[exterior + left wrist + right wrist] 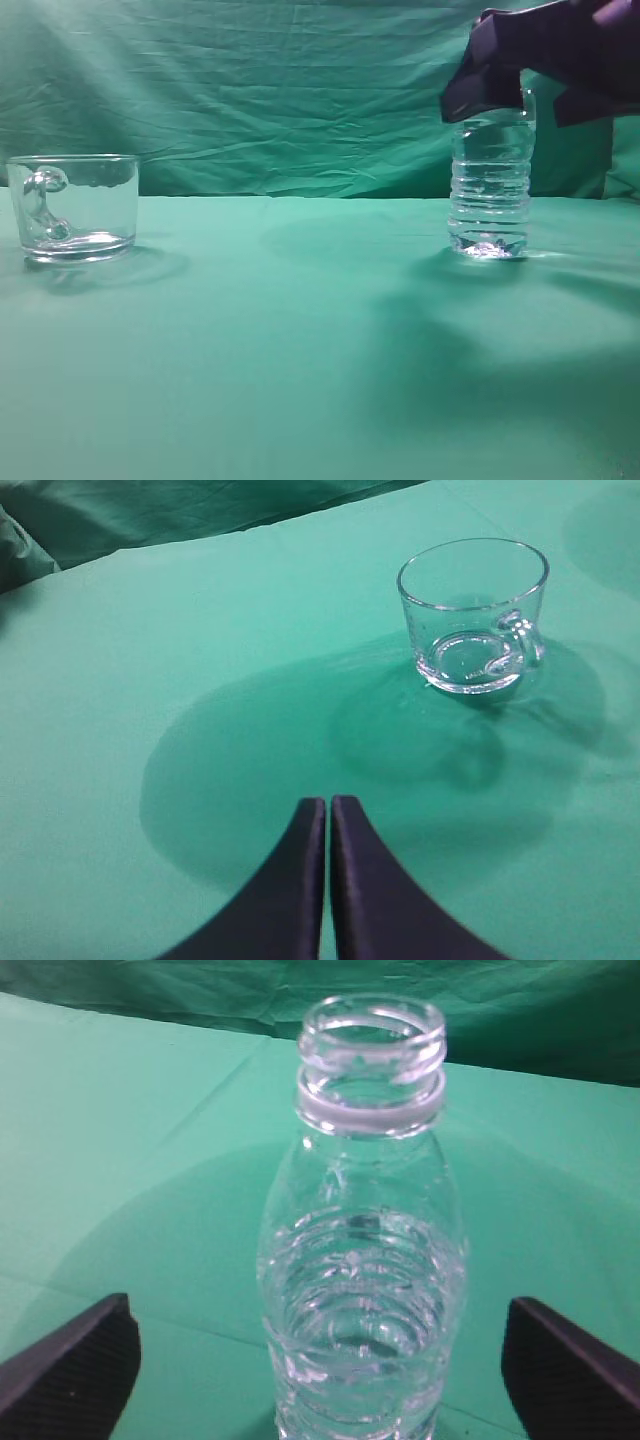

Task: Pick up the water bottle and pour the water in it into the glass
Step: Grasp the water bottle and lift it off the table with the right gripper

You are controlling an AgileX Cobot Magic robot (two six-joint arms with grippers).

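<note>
The bottle (489, 185) is seen upright on the green cloth (300, 340), at the right of the exterior view, and is taken here as the landmark. Its ribbed body holds water (489, 215); the level cannot be read with certainty. In the right wrist view the bottle (362, 1260) is shown uncapped, with its threaded neck open and a pale ring under the thread.

The right gripper (320, 1360) is held spread wide, one finger (70, 1365) on each side of the bottle and neither touching it. In the exterior view the right gripper (540, 55) is seen as a dark shape over the bottle's top, covering its neck.

The glass (72, 207) is set well apart from the bottle, far to its left, upright on the same cloth, with its handle turned towards the camera. It appears empty.

In the left wrist view the left gripper (328, 810) is seen pressed together, with nothing between its fingers, and the glass (473, 615) is seen beyond it, apart from the tips. The bottle is not shown in that view.
</note>
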